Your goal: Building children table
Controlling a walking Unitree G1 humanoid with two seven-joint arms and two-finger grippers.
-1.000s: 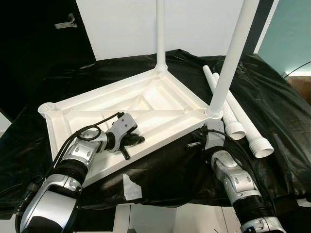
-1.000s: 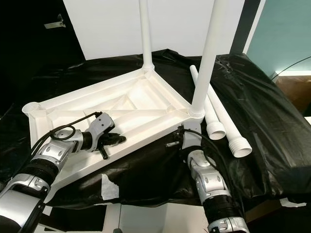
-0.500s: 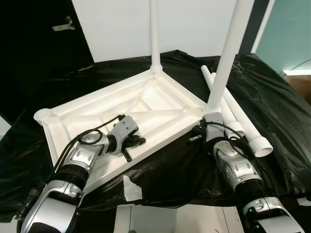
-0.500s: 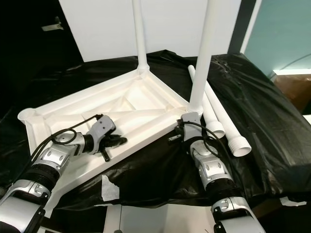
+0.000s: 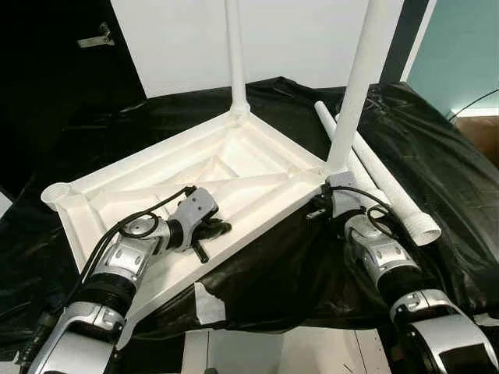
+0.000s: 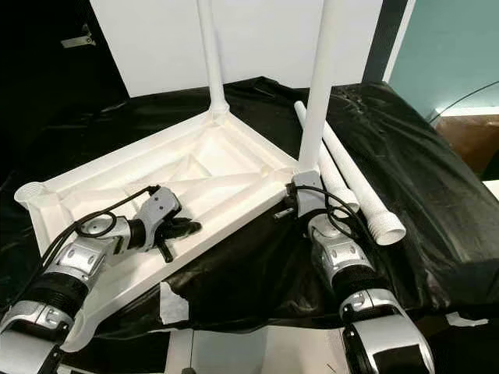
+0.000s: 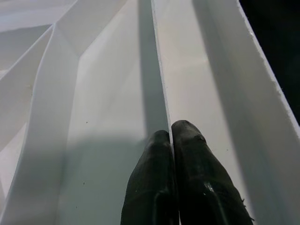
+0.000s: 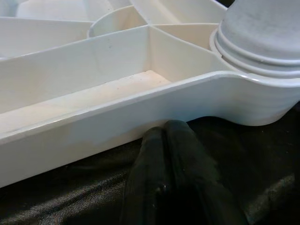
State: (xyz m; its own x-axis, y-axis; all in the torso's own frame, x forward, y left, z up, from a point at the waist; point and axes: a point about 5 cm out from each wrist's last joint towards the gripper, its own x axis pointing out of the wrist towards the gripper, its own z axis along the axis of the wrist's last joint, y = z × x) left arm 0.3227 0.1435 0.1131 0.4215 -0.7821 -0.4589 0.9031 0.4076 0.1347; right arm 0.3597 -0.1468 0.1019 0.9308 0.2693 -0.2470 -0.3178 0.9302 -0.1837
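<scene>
My left gripper (image 7: 171, 140), fingers closed on either side, grips a rib inside the upturned tabletop (image 5: 234, 167) at frame centre. My right gripper (image 8: 168, 136), pinched together on nothing, noses the tabletop's outer rim beside a fitted leg (image 5: 355, 86). Two spare legs (image 5: 390, 191) lie at right on the black cloth (image 5: 437, 156). The plastic looks light, stiff, probably slick; I'd grip ribs or rim.
</scene>
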